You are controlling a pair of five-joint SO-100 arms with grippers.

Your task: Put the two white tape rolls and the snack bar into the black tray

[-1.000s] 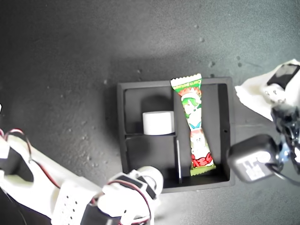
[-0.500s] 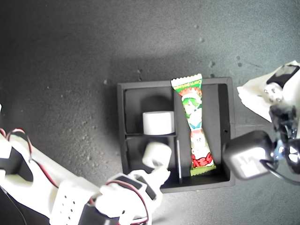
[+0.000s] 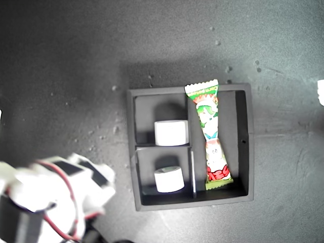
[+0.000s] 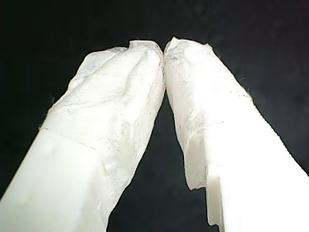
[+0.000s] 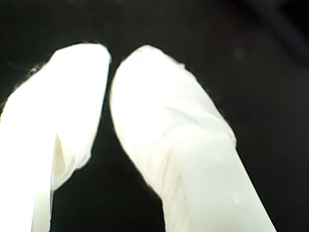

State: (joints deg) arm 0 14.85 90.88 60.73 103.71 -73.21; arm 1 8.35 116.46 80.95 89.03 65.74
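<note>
The black tray [image 3: 131, 152] lies in the middle of the exterior view. One white tape roll [image 3: 171, 132] stands in its far small compartment, and a second white tape roll [image 3: 168, 179] in its near small compartment. The snack bar [image 3: 210, 134] lies along the long compartment. A white arm [image 3: 55, 197] is blurred at the exterior view's lower left, apart from the tray. My first gripper [image 4: 163, 48] is shut, tips touching, nothing between them. My second gripper [image 5: 110, 63] is shut and empty too. Both wrist views show only dark ground.
Dark grey matting with pale specks surrounds the tray. A sliver of a white part [image 3: 321, 92] shows at the exterior view's right edge.
The arm at the exterior view's lower left let the second tape roll go into the near compartment and drew back leftward. The arm at the right edge has left the picture.
</note>
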